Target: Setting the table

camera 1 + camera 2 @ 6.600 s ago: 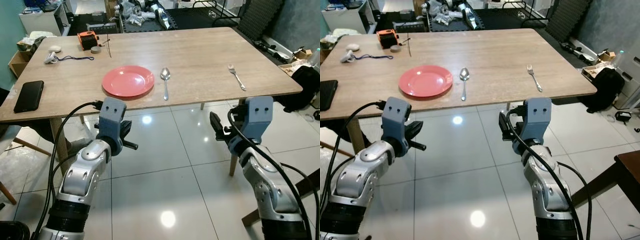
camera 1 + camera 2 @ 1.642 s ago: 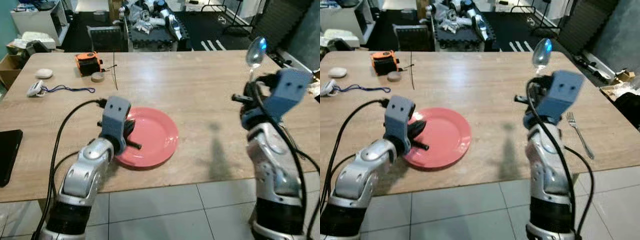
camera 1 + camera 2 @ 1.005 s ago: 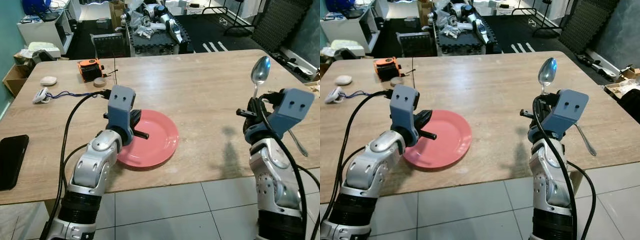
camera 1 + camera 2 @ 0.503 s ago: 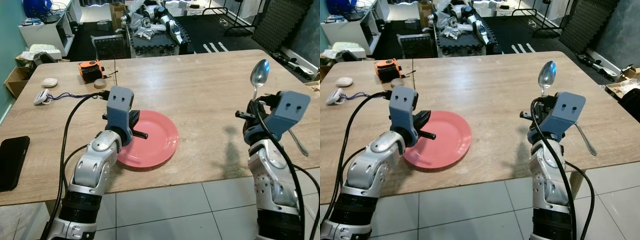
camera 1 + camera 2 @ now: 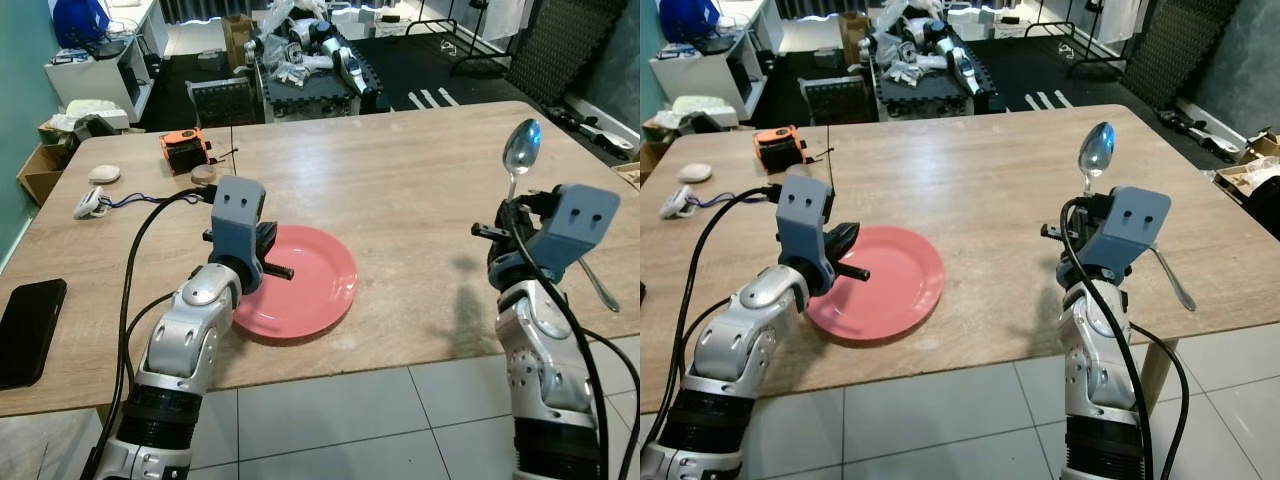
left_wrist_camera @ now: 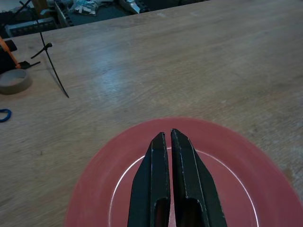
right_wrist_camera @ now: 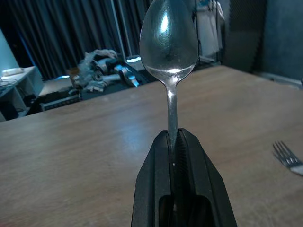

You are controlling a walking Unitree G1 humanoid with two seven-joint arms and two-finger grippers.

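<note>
Currently mid-carry: right gripper (image 7: 173,137) is clamped on the spoon (image 5: 520,150) handle, bowl pointing up, held in the air over the table's (image 5: 400,160) right part. Red plate (image 5: 310,280) sits near the front edge; fork (image 5: 1167,270) lies on the wood to the right, partly behind the right wrist. Left gripper (image 6: 165,142) hovers over the plate with fingers pressed together, holding nothing. Likely step: placing the spoon. Next move probably needs lowering and tilting it flat beside the plate, between plate and fork, then releasing.
</note>
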